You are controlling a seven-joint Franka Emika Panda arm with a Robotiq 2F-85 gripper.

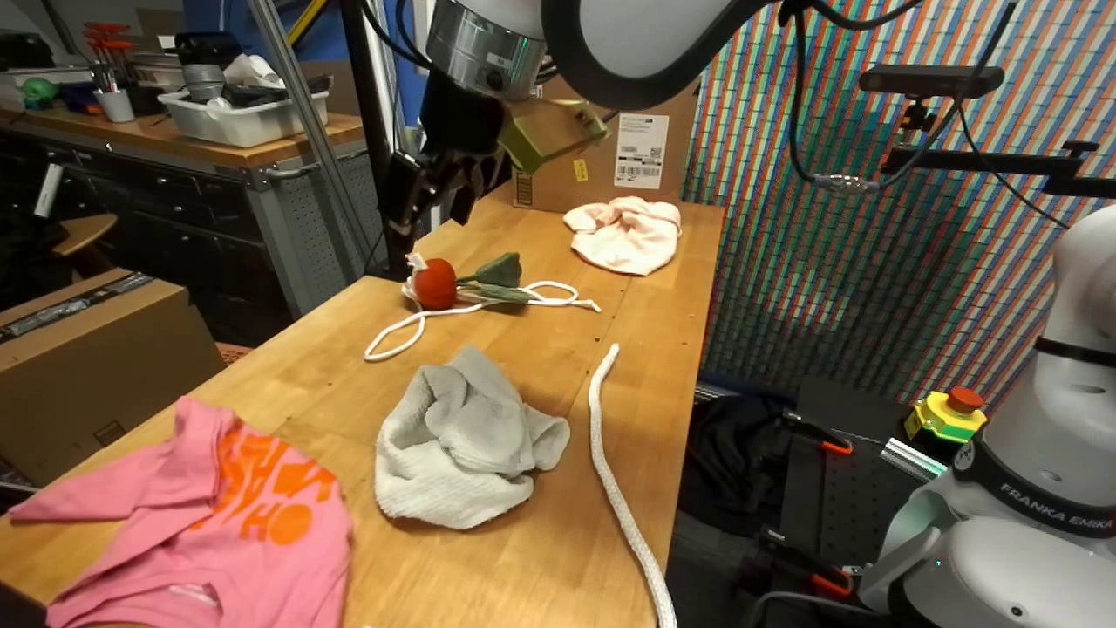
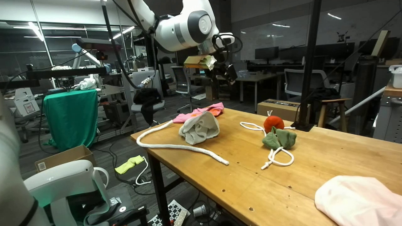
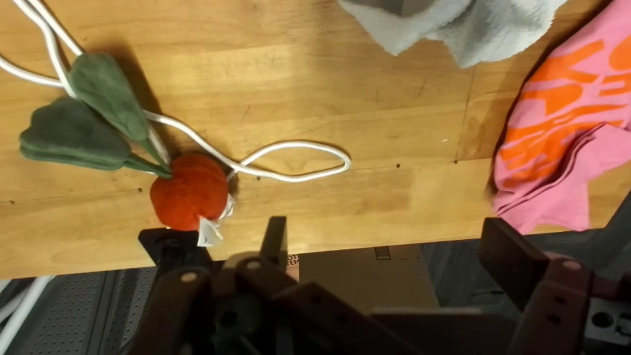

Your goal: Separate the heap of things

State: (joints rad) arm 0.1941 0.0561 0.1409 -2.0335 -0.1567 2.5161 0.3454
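Note:
An orange-red plush vegetable with green cloth leaves lies on the wooden table with a thin white cord looped around and under it. A crumpled grey towel lies apart from it, beside a pink garment with orange print. A thick white rope runs along the table edge. A pale pink cloth lies at the opposite end. My gripper is open and empty, high above the table. In the wrist view its fingers overlap the table edge, between the plush and the pink garment.
A cardboard box stands behind the pale pink cloth. A black post rises at the table's edge near the plush. Another cardboard box sits below the table's side. A yellow-green cloth with a cord lies on the floor.

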